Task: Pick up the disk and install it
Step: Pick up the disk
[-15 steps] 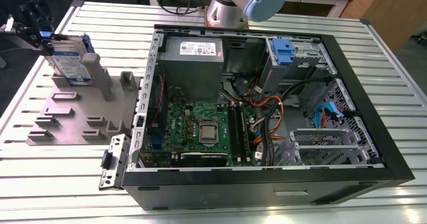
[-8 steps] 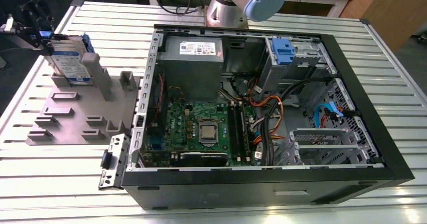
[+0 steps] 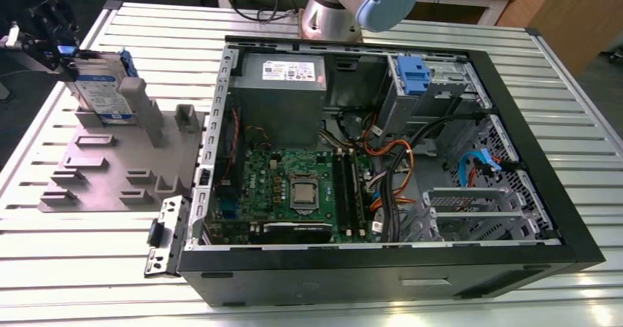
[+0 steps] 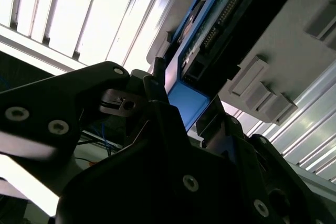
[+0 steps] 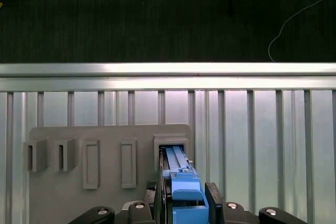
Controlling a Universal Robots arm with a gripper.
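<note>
The disk [image 3: 101, 90] stands on edge in a slot of the grey holder plate [image 3: 107, 177] at the exterior view's left, its white-and-blue label facing out. My gripper [image 3: 78, 60] comes in from the far left and is shut on the disk's upper end. In the first wrist view the blue carrier frame [image 5: 186, 195] sits between the two black fingers [image 5: 212, 203], which press on both its sides. The second wrist view has the same blue frame [image 4: 186, 103] in my gripper [image 4: 185, 109], with the drive's underside [image 4: 231, 14] beyond it.
An open black computer case [image 3: 545, 195] lies on the slatted metal table [image 3: 584, 86], with a grey power supply [image 3: 282, 86], a motherboard [image 3: 292, 188], cables and a drive bay with a blue latch [image 3: 413, 75]. The arm's base [image 3: 336, 9] stands behind the case.
</note>
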